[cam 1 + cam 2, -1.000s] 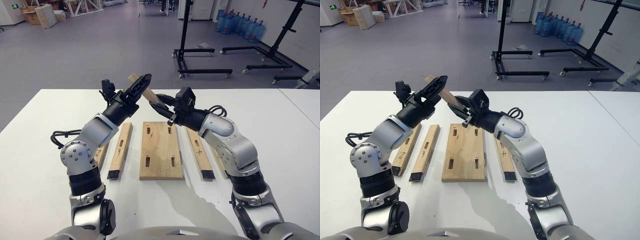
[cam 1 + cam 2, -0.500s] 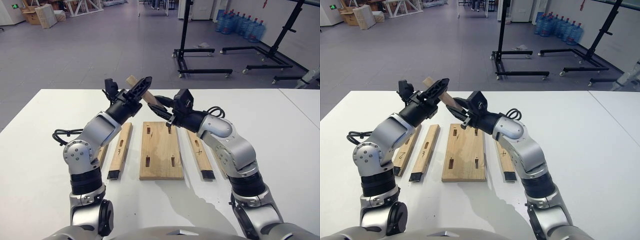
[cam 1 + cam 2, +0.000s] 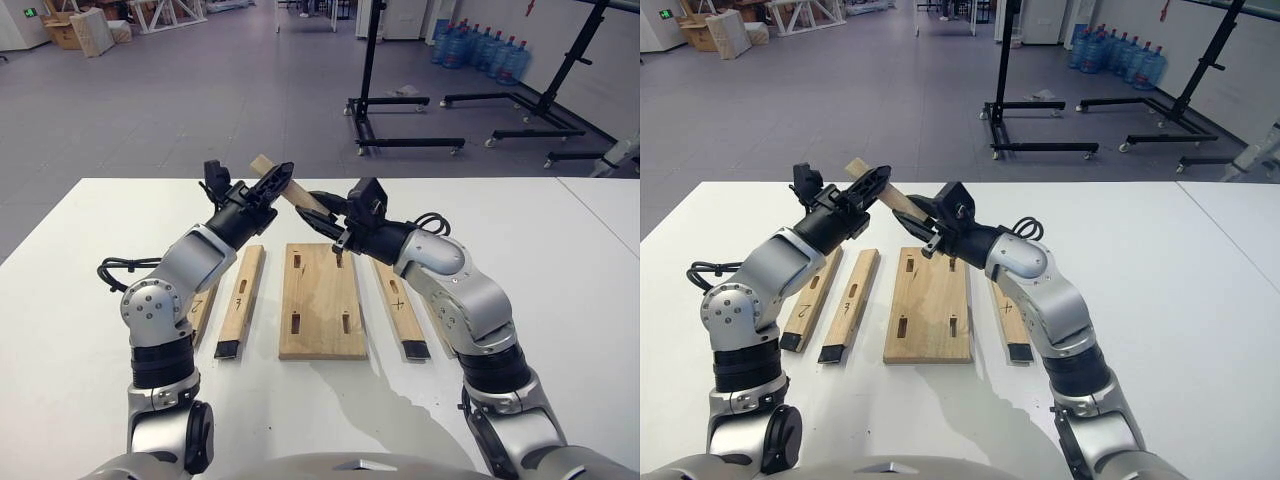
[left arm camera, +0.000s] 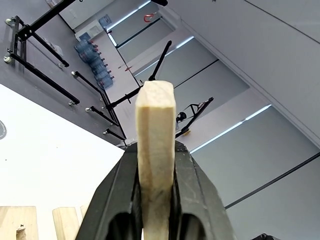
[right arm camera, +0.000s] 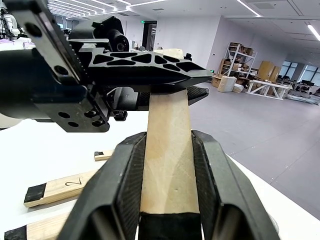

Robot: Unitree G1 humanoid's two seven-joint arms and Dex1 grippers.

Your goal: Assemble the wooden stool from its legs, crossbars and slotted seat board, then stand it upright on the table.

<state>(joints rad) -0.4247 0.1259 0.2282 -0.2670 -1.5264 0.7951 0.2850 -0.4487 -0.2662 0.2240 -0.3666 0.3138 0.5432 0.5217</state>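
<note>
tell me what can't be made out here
- wooden bar: its held stretch, head views, covered by left gripper and right gripper.
- outermost right leg: left eye view, mostly behind the right forearm.
- outermost left leg: right eye view, far end under the left arm.

A: Colour of the raised part?

B: Wooden bar [image 3: 299,196]: pale tan, unpainted, with a lighter end face. Left gripper [image 3: 280,175] and right gripper [image 3: 318,205]: both matt black.

A: And the parts lying flat?

B: Table [image 3: 560,300]: plain white. Seat board [image 3: 322,300]: light honey wood with faint grain; its slots show dark. Left leg [image 3: 241,300] and right leg [image 3: 400,305]: the same pale wood, each with a black cap at the near end and a dark pen mark on the top face.

A: Behind the table?

B: Floor [image 3: 200,110]: grey with a dull sheen. Wheeled stands [image 3: 400,100], far right: black. Water bottles [image 3: 480,45], far right: blue.
</note>
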